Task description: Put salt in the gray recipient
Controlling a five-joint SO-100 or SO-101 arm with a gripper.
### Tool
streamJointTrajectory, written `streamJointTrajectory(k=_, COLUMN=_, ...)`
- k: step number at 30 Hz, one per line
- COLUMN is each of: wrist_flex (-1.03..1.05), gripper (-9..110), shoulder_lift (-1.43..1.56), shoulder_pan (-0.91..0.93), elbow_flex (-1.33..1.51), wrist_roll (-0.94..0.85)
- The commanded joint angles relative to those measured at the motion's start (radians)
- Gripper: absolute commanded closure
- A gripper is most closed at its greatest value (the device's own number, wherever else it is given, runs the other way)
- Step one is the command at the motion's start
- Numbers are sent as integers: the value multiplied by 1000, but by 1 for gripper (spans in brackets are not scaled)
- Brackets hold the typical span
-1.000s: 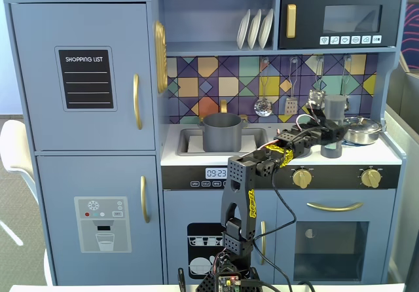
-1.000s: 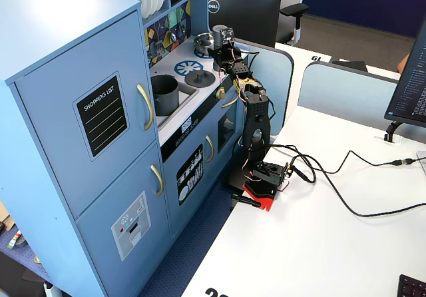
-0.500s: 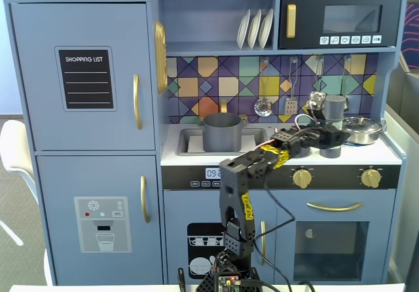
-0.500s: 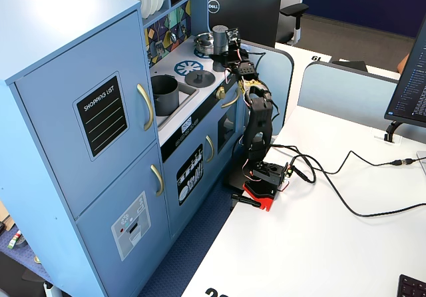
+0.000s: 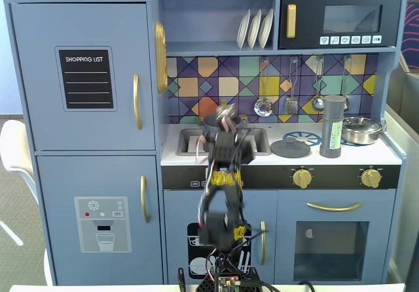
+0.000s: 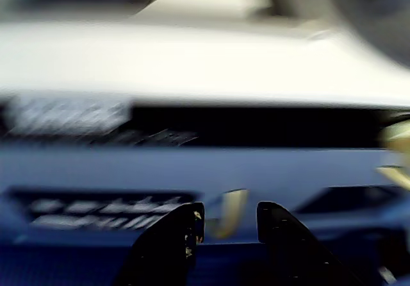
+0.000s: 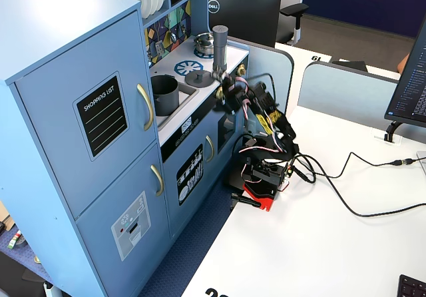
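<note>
Showing two dark fingertips with a narrow gap and nothing between them, the wrist view puts the gripper slightly open and empty, facing the blurred front panel of the toy kitchen. The arm is folded back in front of the counter, motion-smeared in both fixed views. The salt stands upright on the counter's right side in a fixed view, beside the flat gray lid and well apart from the gripper. The gray recipient sits in the sink; in the front-on fixed view the arm mostly hides it. By my reading the grasp is already released: the shaker has been set down on the right. Blur hides finer detail.
</note>
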Motion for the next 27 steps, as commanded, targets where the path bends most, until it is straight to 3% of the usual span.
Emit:
streamJointTrajectory(k=1, wrist_flex=-32, gripper=101, shoulder_lift=143, shoulder_pan=-110, elbow_flex=304, wrist_roll=18)
streamJointTrajectory(k=5, wrist_flex=-170, gripper=101, shoulder_lift=244, shoulder_pan=-118, elbow_flex=595, wrist_roll=72)
streamJointTrajectory(k=12, wrist_flex=-198, gripper=101, shoulder_lift=370, shoulder_pan=-124, elbow_flex=893, wrist_roll=67)
streamJointTrajectory(k=16, wrist_flex=-155, gripper=101, shoulder_lift=428, shoulder_pan=-72, elbow_flex=996, wrist_roll=8)
streamJointTrajectory(k=22, wrist_flex=-146, gripper=98, shoulder_lift=430, shoulder_pan=-60, elbow_flex=1035, wrist_roll=178)
streamJointTrajectory(k=27, wrist_flex=-147, gripper=95, shoulder_lift=430, shoulder_pan=-52, elbow_flex=1035, wrist_roll=199)
